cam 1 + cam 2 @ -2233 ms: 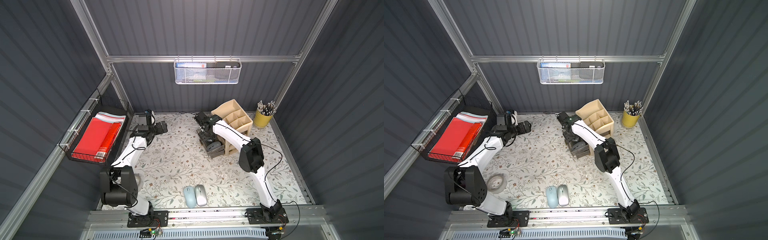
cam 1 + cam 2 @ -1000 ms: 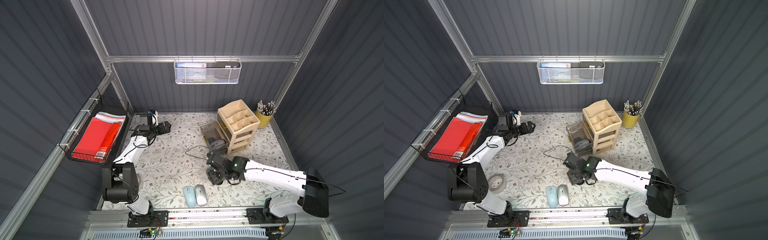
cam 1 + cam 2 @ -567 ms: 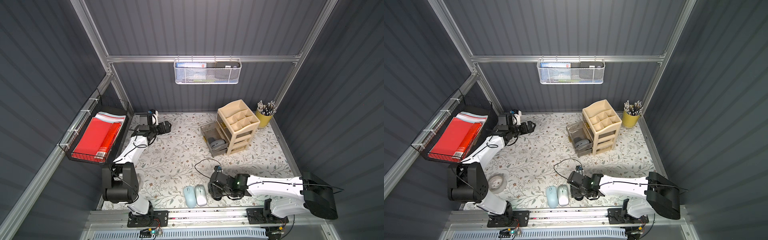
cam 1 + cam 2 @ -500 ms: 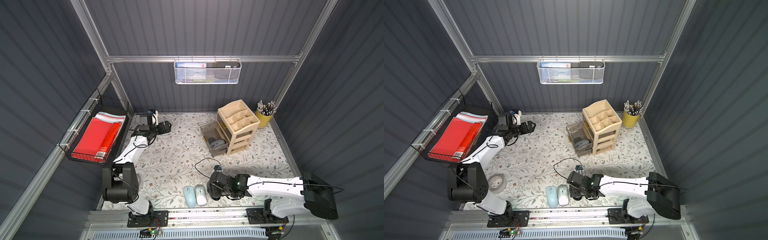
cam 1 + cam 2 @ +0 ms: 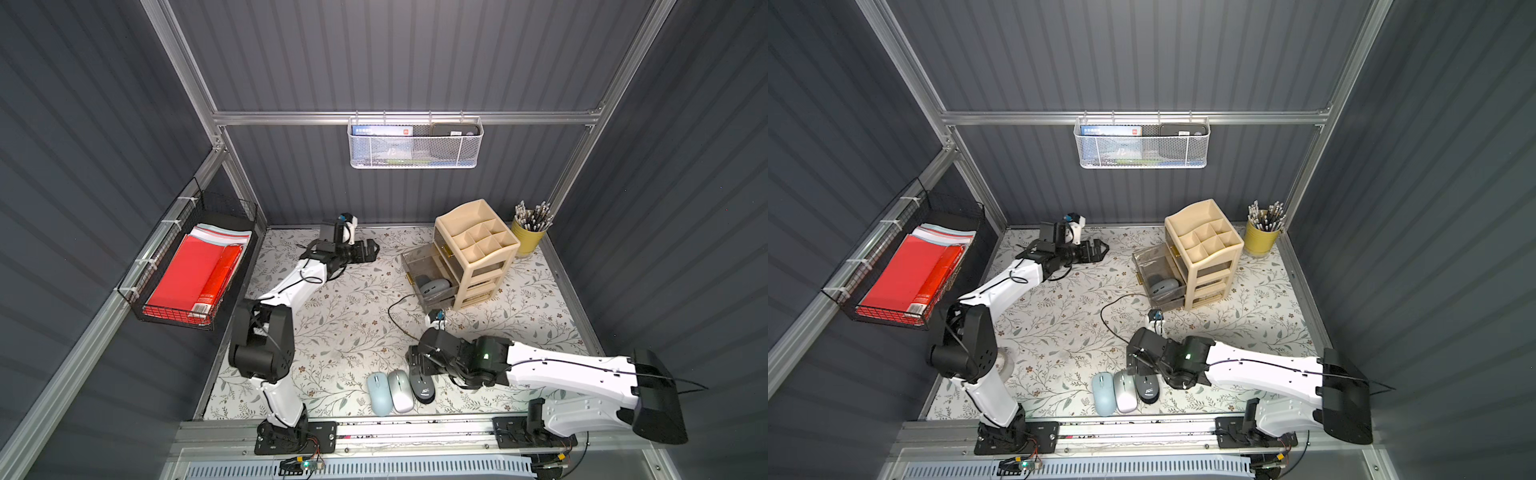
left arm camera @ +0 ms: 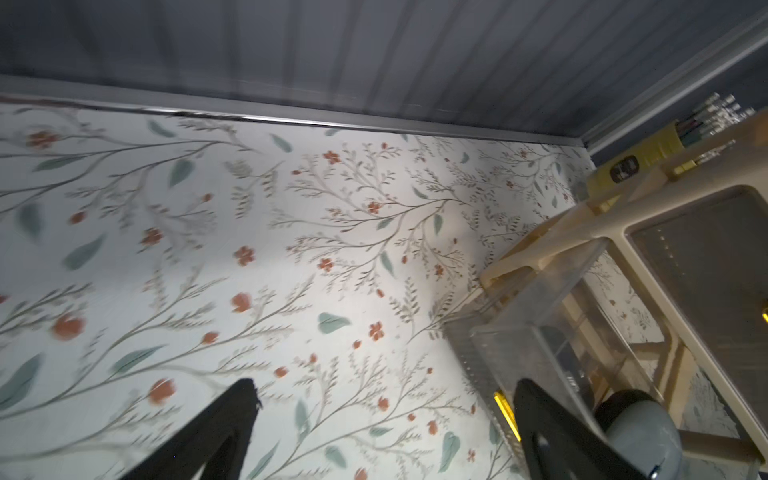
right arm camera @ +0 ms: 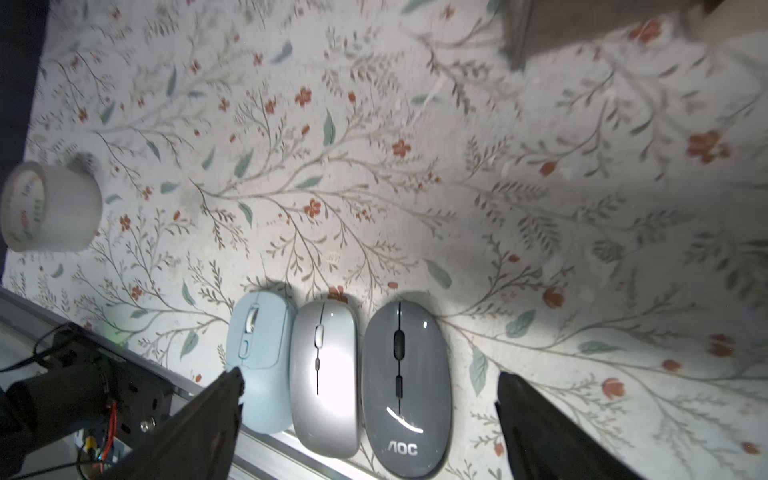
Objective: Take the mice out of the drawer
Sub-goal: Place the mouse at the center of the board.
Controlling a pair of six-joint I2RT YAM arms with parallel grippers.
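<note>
One dark grey mouse (image 7: 405,388) on the mat (image 7: 374,187) between the wide-spread right jaws, clear of both; left jaws equally wide

Your right hand (image 5: 420,368) above dark grey mouse (image 5: 424,390), silver mouse (image 5: 400,390), pale blue mouse (image 5: 378,392), well apart from the drawer (image 5: 419,260)

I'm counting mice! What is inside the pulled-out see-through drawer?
One grey mouse lies in the drawer, with something darker beside it, too hidden to name. Whatever sits further back under the organizer is covered.
</note>
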